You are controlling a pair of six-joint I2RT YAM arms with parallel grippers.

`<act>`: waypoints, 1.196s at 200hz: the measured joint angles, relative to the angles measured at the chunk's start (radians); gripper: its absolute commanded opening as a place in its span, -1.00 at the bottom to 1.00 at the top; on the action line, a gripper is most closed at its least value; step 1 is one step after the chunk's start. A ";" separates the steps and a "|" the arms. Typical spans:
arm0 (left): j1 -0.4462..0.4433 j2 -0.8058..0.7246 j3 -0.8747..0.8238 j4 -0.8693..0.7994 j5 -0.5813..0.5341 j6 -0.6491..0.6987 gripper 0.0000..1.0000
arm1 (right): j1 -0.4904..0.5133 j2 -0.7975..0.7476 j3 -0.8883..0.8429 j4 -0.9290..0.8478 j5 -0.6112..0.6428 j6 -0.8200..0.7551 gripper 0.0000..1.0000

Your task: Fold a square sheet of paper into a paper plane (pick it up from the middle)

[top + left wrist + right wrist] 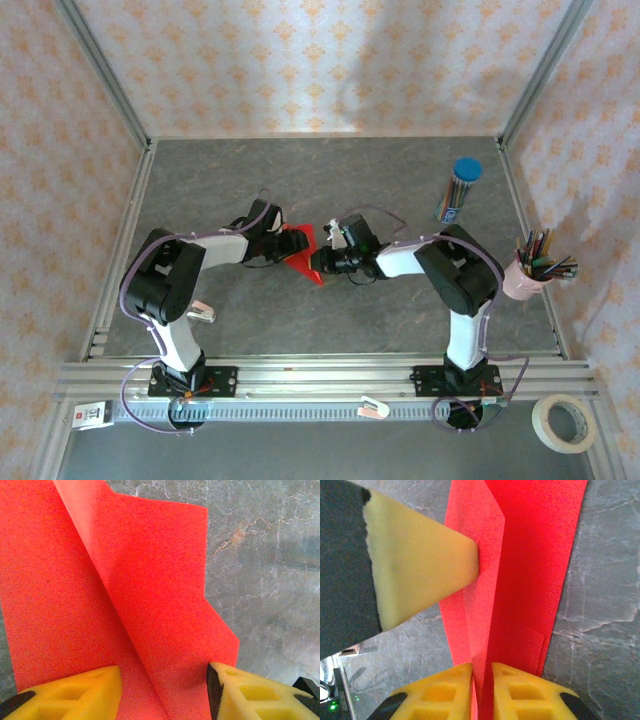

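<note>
Red paper [302, 250], thin, bright and creased into a long pointed shape, is seen at the middle of the grey marbled tabletop [330, 180], between the two grippers. The right gripper [481, 672] is closing on it: the yellow pads are set to a narrow slit, and an upright fold of the red paper stands between them. The left gripper [164, 680] is partly open, with a raised crease of the sheet running between its yellow fingers; whether they press on the paper cannot be told. In the right wrist view, one pale fingertip [420, 565] of the left gripper is laid against the left face of the upright fold.

Well apart, at the far right, a clear tube of coloured pencils with a blue cap [459, 190] is seen on the tabletop. Nearer, by the right edge, a pink cup [525, 280] filled with pencils is placed. A roll of pale masking tape [565, 423] is laid at the near right corner, on the near side of the aluminium rail [320, 378] to which both arm bases are bolted. A small white card [93, 413] with dark print is laid at the near left, and a white tag [372, 408] is seen on the rail. The print on both is too small to be read.
</note>
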 measured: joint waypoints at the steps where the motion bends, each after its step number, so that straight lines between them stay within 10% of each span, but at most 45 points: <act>1: 0.000 0.000 0.000 0.000 0.000 0.000 0.06 | 0.000 0.000 0.000 0.000 0.000 0.000 -0.76; 136: 0.007 -0.077 0.054 -0.051 -0.042 -0.008 0.04 | -0.028 0.007 -0.045 0.062 -0.091 0.043 -0.92; 239: 0.066 -0.091 -0.158 0.340 0.241 -0.121 -0.71 | -0.045 0.024 -0.045 0.085 -0.143 0.076 -0.93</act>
